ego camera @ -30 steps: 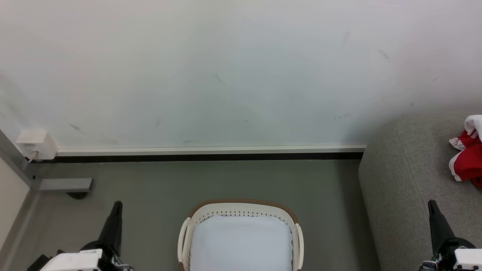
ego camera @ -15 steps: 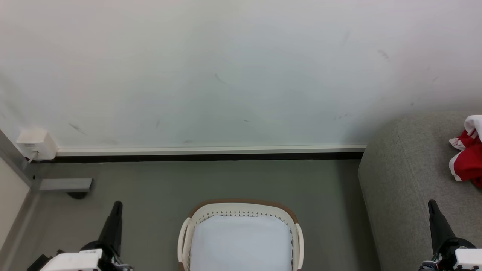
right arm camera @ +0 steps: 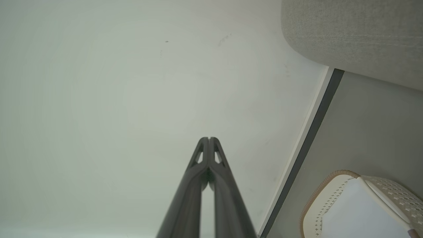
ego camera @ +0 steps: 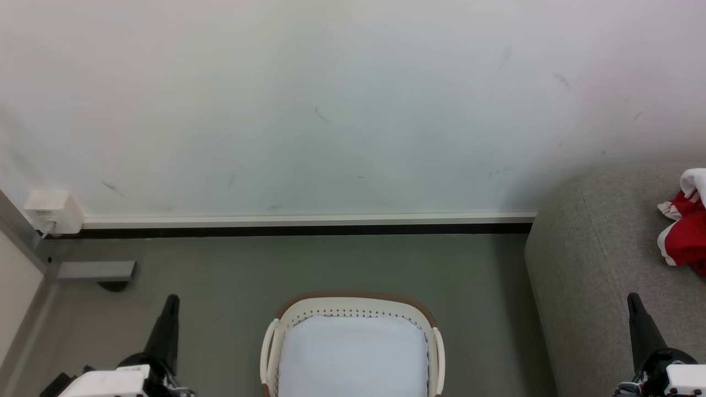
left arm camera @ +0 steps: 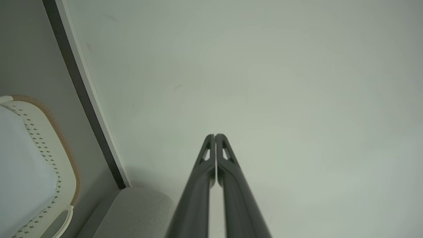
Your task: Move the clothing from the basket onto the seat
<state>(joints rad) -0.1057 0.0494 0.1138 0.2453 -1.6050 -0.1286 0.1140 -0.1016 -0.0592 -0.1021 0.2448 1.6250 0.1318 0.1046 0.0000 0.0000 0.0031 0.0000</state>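
The cream basket (ego camera: 353,304) with a brown rim stands on the floor at bottom centre, showing only its pale lining inside. Red clothing (ego camera: 686,234) with white trim lies on the grey seat (ego camera: 595,259) at the right edge. My left gripper (ego camera: 172,300) points up at lower left, shut and holding nothing, well left of the basket. My right gripper (ego camera: 632,299) is shut and bare at lower right, over the seat's front part. In the left wrist view the fingertips of my left gripper (left arm camera: 215,135) meet; the right wrist view shows my right gripper (right arm camera: 208,138) pressed together too, with the basket (right arm camera: 317,198) at lower right.
A white wall (ego camera: 331,110) with a dark skirting strip (ego camera: 303,230) runs behind the basket. A white socket box (ego camera: 52,211) and a grey bracket (ego camera: 96,270) sit at the left by a metal frame. Grey floor (ego camera: 220,286) lies between basket and grippers.
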